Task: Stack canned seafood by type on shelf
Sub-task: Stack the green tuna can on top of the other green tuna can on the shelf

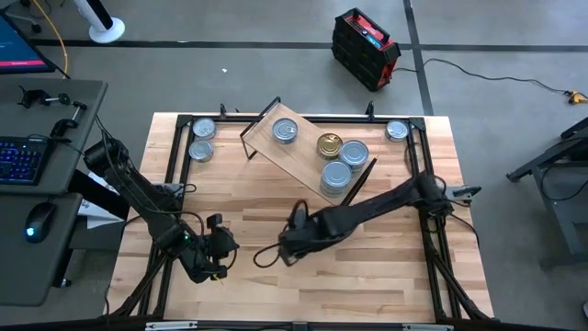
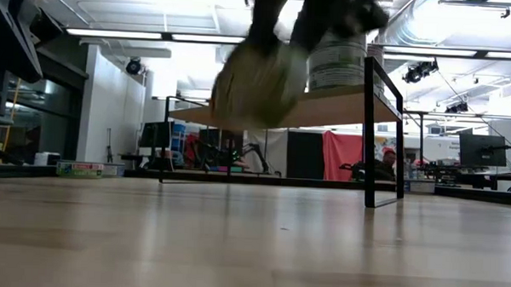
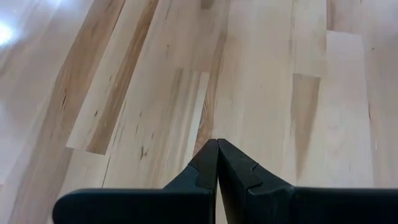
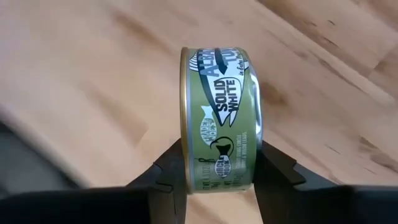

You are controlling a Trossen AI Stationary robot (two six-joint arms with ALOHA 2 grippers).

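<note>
Right wrist view: right gripper [image 4: 217, 180] pinches a green-labelled tin [image 4: 219, 118] by its flat faces, label band toward the lens, tin on edge above bare table planks.
Right gripper, high view: right gripper [image 1: 296, 241] sits lower centre of the frame, arm running in from the right edge; the held tin is not clearly visible here.
Low view: blurred greenish tin [image 2: 258, 80] hangs upper centre, in front of the shelf [image 2: 325, 108]; arm enters from above.
Left gripper: left gripper [image 3: 217, 163] has its fingers pressed together, empty, over bare wood; in the high view left gripper [image 1: 213, 250] waits lower left of centre.
Shelf position: shelf [image 1: 308, 161] lies at a slant, upper centre of the high view, on the table [image 1: 276, 294].
Shelf contents: one silver-topped tin [image 1: 286, 131] toward its upper left end; gold-topped tin [image 1: 330, 145], just beside it two more silver-topped tins [image 1: 355, 154] and [image 1: 335, 176] toward the lower right end. At least one of the silver-topped ones is a stack of two.
Off the shelf: two silver-topped tins [image 1: 201, 140] at the table's upper left corner; one silver-topped tin [image 1: 397, 131] at the upper right corner.
Progress (judgement): roughly half done. At least five tins up, one in transit, three left on the table.
Remaining (judgement): place the held tin with its own type, then fetch the corner tins.
</note>
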